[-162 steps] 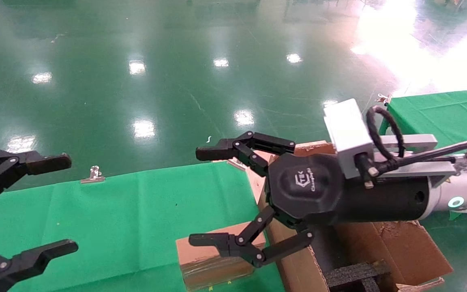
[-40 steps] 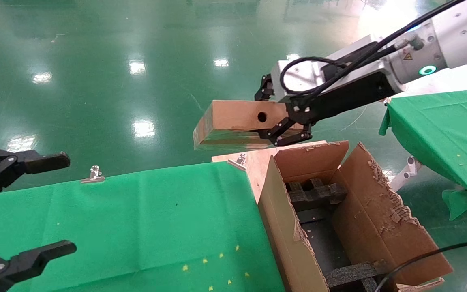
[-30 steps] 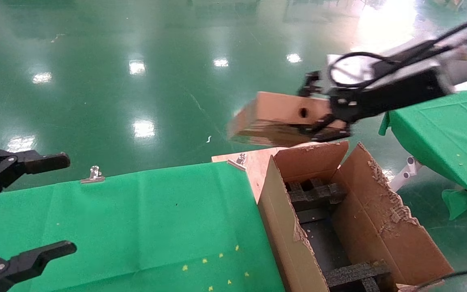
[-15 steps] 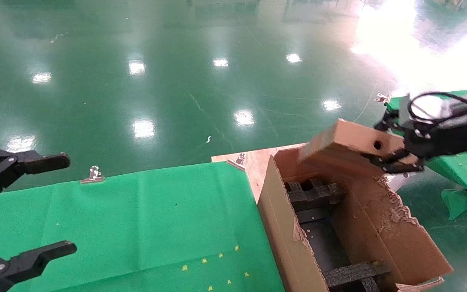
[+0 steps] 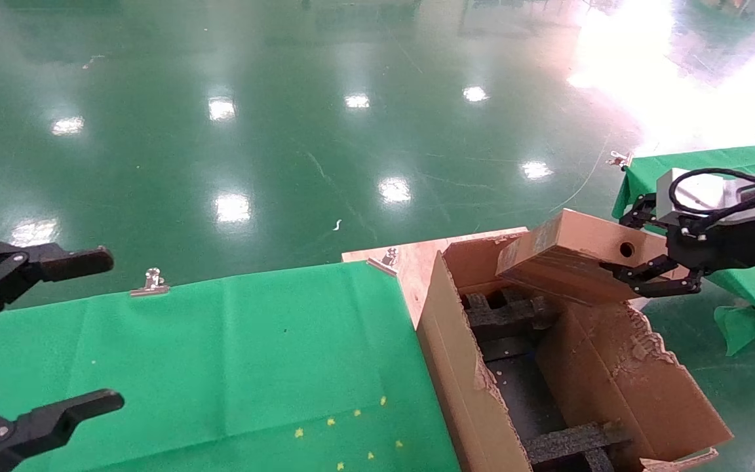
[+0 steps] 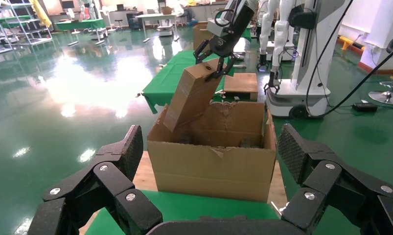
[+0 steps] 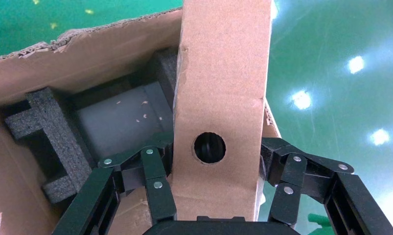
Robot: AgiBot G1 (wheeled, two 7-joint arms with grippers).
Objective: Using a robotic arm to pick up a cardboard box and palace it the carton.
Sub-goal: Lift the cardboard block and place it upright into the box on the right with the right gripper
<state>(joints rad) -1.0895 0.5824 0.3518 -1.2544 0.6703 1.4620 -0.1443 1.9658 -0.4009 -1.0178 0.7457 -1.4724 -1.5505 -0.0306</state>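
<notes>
In the head view I am holding the cardboard box (image 5: pixel 577 259) in my right gripper (image 5: pixel 646 262), fingers clamped on its near end beside the small round hole; the box is hanging tilted over the far end of the carton (image 5: pixel 482 387), its lower edge dipping toward the opening and close to the ragged right flap (image 5: pixel 639 367); whether it is touching that flap I cannot tell; the black foam inserts (image 5: pixel 512 311) are lying bare below it, so nothing is sitting inside yet; my left gripper (image 5: pixel 30 341) is idling wide open over the green-clothed table (image 5: pixel 220 354), well apart from the work

In the left wrist view my left fingers (image 6: pixel 111 181) are spreading wide around nothing; beyond them the carton (image 6: pixel 211 161) is standing with the cardboard box (image 6: pixel 194 95) slanting steeply down into its mouth, its lower end below the rim line as seen from here, and the right gripper (image 6: pixel 219 49) is gripping its top end; another robot's base (image 6: pixel 302 58) is standing behind on the floor

In the right wrist view my right gripper (image 7: pixel 211 169) is pinching the cardboard box (image 7: pixel 223 88) from both sides, the fingers (image 7: pixel 152 171) pressing the flanks level with the hole; past the box I am looking down on the foam inserts (image 7: pixel 52 132) and the carton wall (image 7: pixel 86 54)

By my judgement the pickup and the carry are done; I am now lowering the box in, and what is left is seating it between the foam blocks, letting go and pulling clear
</notes>
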